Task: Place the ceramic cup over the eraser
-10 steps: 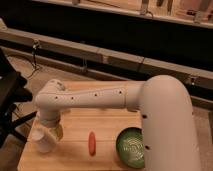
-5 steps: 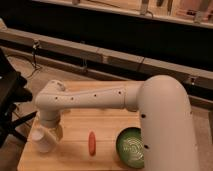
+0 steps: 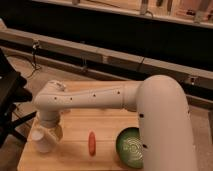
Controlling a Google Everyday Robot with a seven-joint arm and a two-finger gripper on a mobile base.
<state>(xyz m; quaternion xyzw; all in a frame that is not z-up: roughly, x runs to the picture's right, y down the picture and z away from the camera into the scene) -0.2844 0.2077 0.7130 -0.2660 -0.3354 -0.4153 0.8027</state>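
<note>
The white ceramic cup (image 3: 42, 140) is at the front left of the wooden table (image 3: 107, 117), standing upright. My gripper (image 3: 52, 131) is at the end of the white arm, just above the cup, not yet touching it. The eraser does not show; it is hidden or out of view.
A red-orange stick (image 3: 91, 143) lies on the table right of the cup. A green plate (image 3: 129, 146) sits at the front right, partly behind my arm's large white body (image 3: 162, 125). A dark stand (image 3: 10, 95) is left of the table.
</note>
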